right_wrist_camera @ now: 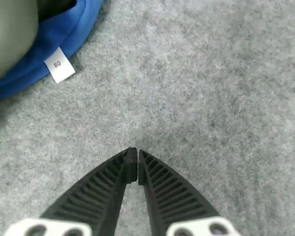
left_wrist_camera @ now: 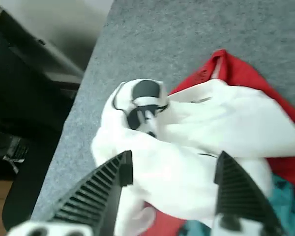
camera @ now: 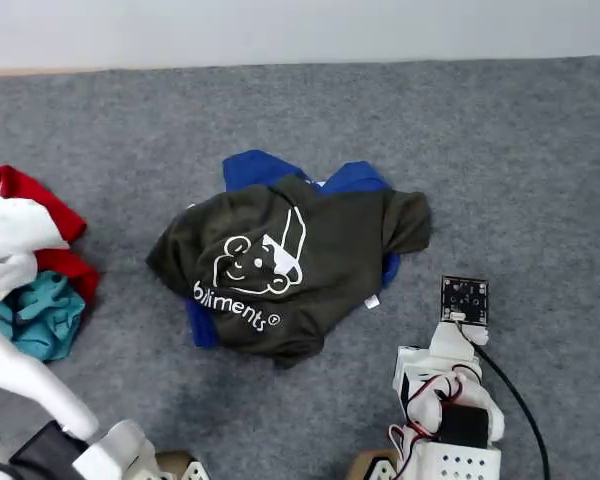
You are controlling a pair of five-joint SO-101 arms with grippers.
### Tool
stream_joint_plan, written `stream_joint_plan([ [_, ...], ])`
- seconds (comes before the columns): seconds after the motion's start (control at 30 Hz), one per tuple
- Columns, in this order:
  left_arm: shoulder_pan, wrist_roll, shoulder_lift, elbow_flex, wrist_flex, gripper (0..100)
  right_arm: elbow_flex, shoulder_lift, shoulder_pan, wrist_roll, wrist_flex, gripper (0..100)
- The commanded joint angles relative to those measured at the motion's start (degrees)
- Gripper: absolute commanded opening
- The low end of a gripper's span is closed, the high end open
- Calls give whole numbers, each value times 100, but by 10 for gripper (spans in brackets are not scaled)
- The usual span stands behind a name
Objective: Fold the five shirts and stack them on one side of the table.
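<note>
Grey table: dark shirt half-hides blue shirt; left gripper spread, right gripper closed.

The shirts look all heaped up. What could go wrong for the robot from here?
The white shirt lies bunched on the red shirt, against the teal shirt; the open left end effector above it might pinch several layers and drag the whole heap.
That heap sits near the edge of the table, so cloth could slip off.
The dark shirt covers the blue shirt, so pulling one may shift both.
</note>
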Motion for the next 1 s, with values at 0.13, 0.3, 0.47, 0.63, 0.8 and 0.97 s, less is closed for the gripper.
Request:
stream_joint_plan([
  [0.13,2031,-26,-237,-1543,2382,280,88,-40,-22,53,48,9],
  [0.3,3780,571,-202,-1147,2646,278,88,-40,-22,53,48,9],
  [0.47,5275,993,158,-215,2497,278,88,-40,-22,53,48,9],
  [0.63,6462,1213,949,-48,2462,278,88,-40,-22,53,48,9],
  [0.8,7138,1433,1670,-48,1846,277,88,-40,-22,53,48,9],
  [0.97,7543,1433,2497,-48,1363,276,88,-40,-22,53,48,9],
])
